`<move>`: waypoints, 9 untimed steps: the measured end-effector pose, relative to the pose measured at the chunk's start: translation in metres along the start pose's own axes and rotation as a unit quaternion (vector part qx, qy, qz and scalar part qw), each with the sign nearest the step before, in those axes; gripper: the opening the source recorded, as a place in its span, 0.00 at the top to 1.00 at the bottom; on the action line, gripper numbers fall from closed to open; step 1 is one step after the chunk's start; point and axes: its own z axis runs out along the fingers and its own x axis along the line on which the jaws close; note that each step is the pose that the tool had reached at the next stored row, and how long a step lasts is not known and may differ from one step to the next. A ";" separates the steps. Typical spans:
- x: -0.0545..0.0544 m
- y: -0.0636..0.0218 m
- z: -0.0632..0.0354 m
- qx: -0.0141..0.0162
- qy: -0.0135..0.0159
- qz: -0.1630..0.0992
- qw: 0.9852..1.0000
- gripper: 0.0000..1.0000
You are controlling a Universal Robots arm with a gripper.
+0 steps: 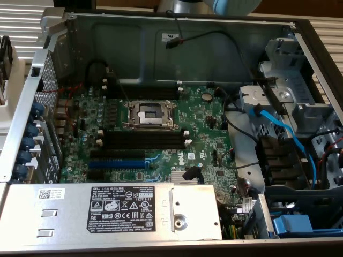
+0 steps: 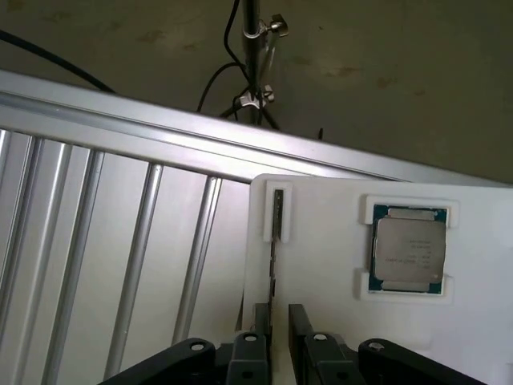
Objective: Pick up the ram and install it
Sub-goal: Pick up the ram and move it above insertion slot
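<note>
The ram [image 2: 274, 261] stands on edge in a narrow slot of a white holder tray [image 2: 321, 305], seen end-on as a thin dark strip. My gripper [image 2: 278, 314] is right over its near end, open, with one black finger [image 2: 260, 321] on each side of the stick and a small gap showing beside it. In the exterior view the open computer case holds the green motherboard [image 1: 203, 120] with long black memory slots [image 1: 142, 140] in front of the CPU socket [image 1: 149, 114] and another pair [image 1: 144, 92] behind it.
A processor chip [image 2: 407, 253] sits in a pocket of the same white tray. Ribbed aluminium rails [image 2: 120, 241] run beside the tray. In the case there are a blue expansion slot [image 1: 117, 163], a power supply [image 1: 107, 211], blue cables [image 1: 278, 131] and drive bays at the exterior view's right.
</note>
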 end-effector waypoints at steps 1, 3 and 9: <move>0.000 0.0000 0.0000 0.000 0.000 0.000 1.000 0.76; 0.000 0.0003 0.0004 0.000 0.000 0.000 1.000 0.76; 0.002 0.0016 0.0016 0.000 0.000 0.000 1.000 0.76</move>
